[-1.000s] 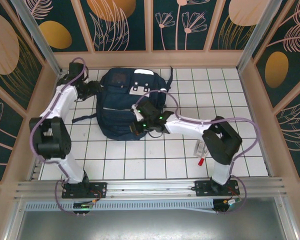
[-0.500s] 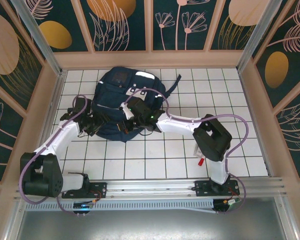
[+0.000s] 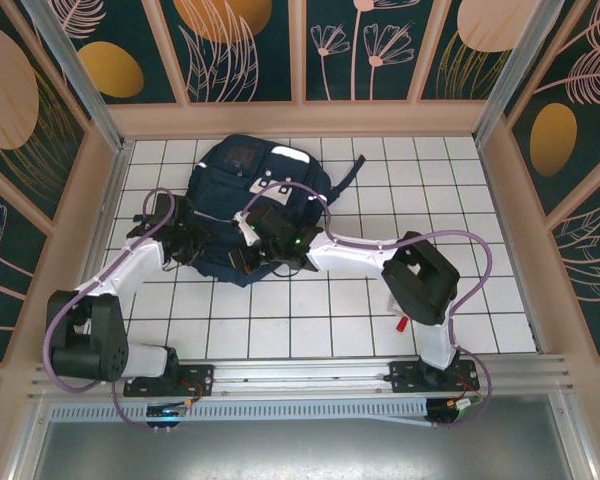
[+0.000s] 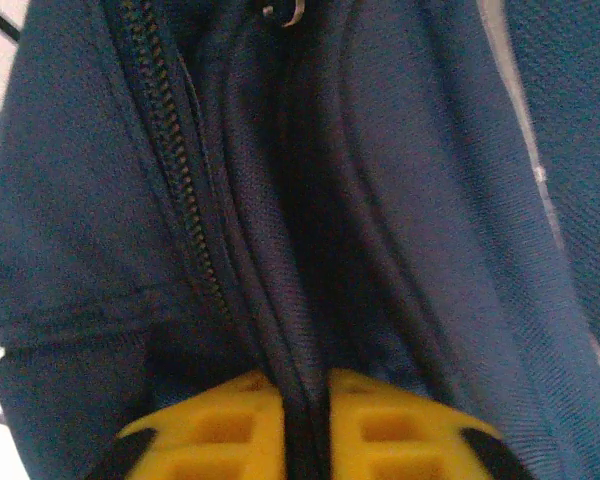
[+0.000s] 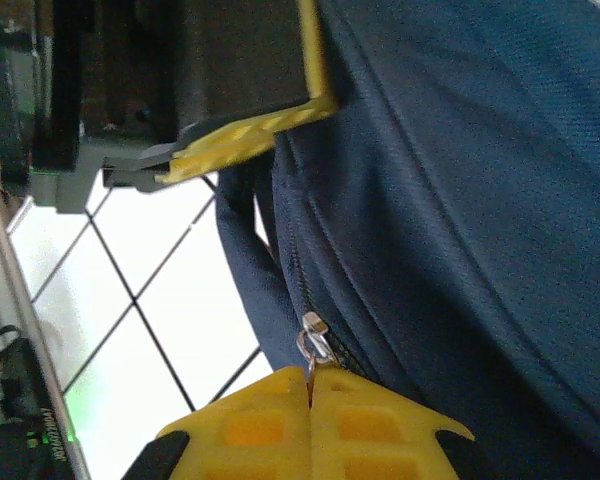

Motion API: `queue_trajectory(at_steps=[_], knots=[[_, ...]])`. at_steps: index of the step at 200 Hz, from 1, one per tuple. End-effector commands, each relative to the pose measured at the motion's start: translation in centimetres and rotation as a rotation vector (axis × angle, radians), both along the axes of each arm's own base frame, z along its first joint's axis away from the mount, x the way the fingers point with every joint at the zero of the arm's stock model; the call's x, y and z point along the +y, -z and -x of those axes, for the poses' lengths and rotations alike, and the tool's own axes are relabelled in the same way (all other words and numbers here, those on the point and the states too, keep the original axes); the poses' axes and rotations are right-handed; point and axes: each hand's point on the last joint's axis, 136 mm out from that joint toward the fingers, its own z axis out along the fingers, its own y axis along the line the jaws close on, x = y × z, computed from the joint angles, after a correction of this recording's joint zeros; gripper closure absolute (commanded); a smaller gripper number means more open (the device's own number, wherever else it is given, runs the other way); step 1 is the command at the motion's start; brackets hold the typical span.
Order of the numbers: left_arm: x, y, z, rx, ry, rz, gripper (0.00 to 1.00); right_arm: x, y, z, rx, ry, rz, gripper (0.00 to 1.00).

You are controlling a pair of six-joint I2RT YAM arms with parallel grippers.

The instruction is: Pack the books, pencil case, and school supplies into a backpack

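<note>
The navy backpack (image 3: 235, 170) lies on the tiled table, its white-grey patch at the far end. At its near left edge my left gripper (image 3: 194, 245) is shut on a fold of the backpack's fabric (image 4: 302, 330), next to a zip (image 4: 180, 200). My right gripper (image 3: 248, 250) is just to the right of it, shut on the metal zipper pull (image 5: 315, 345) of the backpack (image 5: 480, 200). The left gripper's yellow finger (image 5: 250, 135) presses the fabric just beyond. A red-and-white pen (image 3: 401, 305) lies by the right arm. The books and pencil case are out of view.
Wooden walls and metal posts close in the white tiled table (image 3: 310, 320) on three sides. A dark strap (image 3: 352, 172) trails off the backpack's far right. The right arm's forearm (image 3: 360, 250) crosses the middle of the table.
The left arm swung from the back left to the backpack's near left edge, and its jaws closed on the fabric. The right gripper shifted left, still holding the zipper pull.
</note>
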Motion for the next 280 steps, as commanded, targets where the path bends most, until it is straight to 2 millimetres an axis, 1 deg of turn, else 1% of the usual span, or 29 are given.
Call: queue_trajectory(at_steps=[1, 13, 27, 36, 60, 67, 69, 83, 95, 111, 122, 135, 157, 173, 176, 182, 184, 188, 195, 198, 211, 222, 225, 232, 236, 245, 259, 269, 280], knots=[[2.0, -1.7, -2.2, -0.067, 0.006, -0.145, 1.00, -1.5, 0.0, -0.3, -0.075, 0.049, 0.113, 1.00], [2.9, -2.3, -2.3, -0.065, 0.027, -0.208, 1.00, -4.1, 1.2, -1.0, -0.111, 0.101, 0.199, 1.00], [4.0, -2.8, -2.3, -0.065, 0.041, -0.255, 1.00, -6.8, 2.3, -1.4, -0.124, 0.135, 0.256, 1.00], [4.8, -2.9, -2.1, -0.058, 0.047, -0.269, 1.00, -8.7, 2.8, -2.2, -0.129, 0.171, 0.287, 1.00], [6.5, -3.1, -2.0, -0.046, 0.091, -0.307, 1.00, -13.1, 3.6, -4.3, -0.150, 0.256, 0.348, 1.00], [7.0, -2.6, -1.6, -0.018, 0.107, -0.333, 1.00, -14.3, 3.7, -5.0, -0.159, 0.280, 0.361, 1.00], [7.1, -3.2, -2.1, -0.031, 0.106, -0.340, 1.00, -14.5, 3.7, -5.2, -0.162, 0.285, 0.363, 1.00], [7.9, -3.3, -2.6, -0.004, 0.138, -0.386, 1.00, -15.8, 3.8, -6.2, -0.178, 0.297, 0.377, 1.00], [8.3, -2.8, -3.2, 0.016, 0.165, -0.391, 1.00, -15.9, 4.0, -6.4, -0.205, 0.264, 0.386, 1.00], [7.7, -2.4, -4.1, 0.022, 0.221, -0.345, 1.00, -16.3, 4.5, -6.9, -0.224, 0.269, 0.419, 1.00], [7.2, -2.5, -4.4, 0.029, 0.247, -0.327, 1.00, -17.2, 4.9, -7.8, -0.227, 0.313, 0.444, 1.00], [7.4, -2.8, -4.3, 0.030, 0.251, -0.338, 1.00, -18.7, 5.3, -9.4, -0.192, 0.389, 0.440, 1.00], [8.7, -3.1, -3.6, 0.042, 0.236, -0.401, 1.00, -21.9, 6.0, -12.4, -0.095, 0.523, 0.387, 1.00], [9.0, -3.1, -3.2, 0.053, 0.243, -0.409, 1.00, -24.1, 7.2, -14.1, -0.041, 0.587, 0.373, 1.00], [9.0, -3.1, -3.1, 0.051, 0.247, -0.408, 1.00, -24.4, 7.5, -14.4, -0.031, 0.590, 0.374, 1.00], [8.8, -3.2, -3.1, 0.045, 0.256, -0.402, 1.00, -24.1, 8.0, -14.4, -0.016, 0.578, 0.373, 1.00], [8.7, -3.2, -3.1, 0.042, 0.259, -0.400, 1.00, -24.9, 8.2, -14.8, -0.007, 0.596, 0.375, 1.00], [8.5, -3.2, -3.0, 0.035, 0.269, -0.390, 1.00, -25.4, 8.5, -15.2, 0.004, 0.604, 0.377, 1.00], [7.7, -3.4, -3.1, 0.012, 0.300, -0.359, 1.00, -25.8, 8.7, -15.5, 0.008, 0.610, 0.383, 1.00], [7.3, -3.5, -3.1, -0.001, 0.316, -0.342, 1.00, -25.5, 8.8, -15.4, 0.023, 0.593, 0.369, 1.00], [5.5, -4.3, -3.1, -0.065, 0.383, -0.274, 1.00, -25.6, 8.5, -15.4, 0.022, 0.597, 0.364, 0.98], [5.6, -5.2, -2.8, -0.097, 0.372, -0.287, 1.00, -25.9, 7.8, -15.6, 0.017, 0.605, 0.352, 0.91], [5.8, -5.5, -2.8, -0.103, 0.365, -0.297, 0.96, -26.0, 7.6, -15.6, 0.019, 0.609, 0.348, 0.88], [5.9, -6.2, -2.6, -0.115, 0.359, -0.309, 0.82, -26.2, 7.0, -15.7, 0.024, 0.620, 0.334, 0.77], [5.9, -6.6, -2.5, -0.122, 0.362, -0.310, 0.77, -26.3, 6.7, -15.7, 0.028, 0.622, 0.323, 0.74], [5.4, -7.8, -2.4, -0.152, 0.378, -0.298, 0.72, -26.5, 5.7, -15.6, 0.029, 0.633, 0.294, 0.69], [5.1, -9.7, -2.0, -0.196, 0.378, -0.294, 0.64, -27.7, 3.9, -15.5, 0.024, 0.680, 0.273, 0.62], [5.2, -11.2, -1.6, -0.230, 0.370, -0.311, 0.58, -29.1, 2.8, -15.4, 0.020, 0.730, 0.271, 0.58], [4.7, -12.7, -1.4, -0.278, 0.389, -0.329, 0.56, -31.1, 1.6, -15.0, 0.019, 0.792, 0.272, 0.55]])
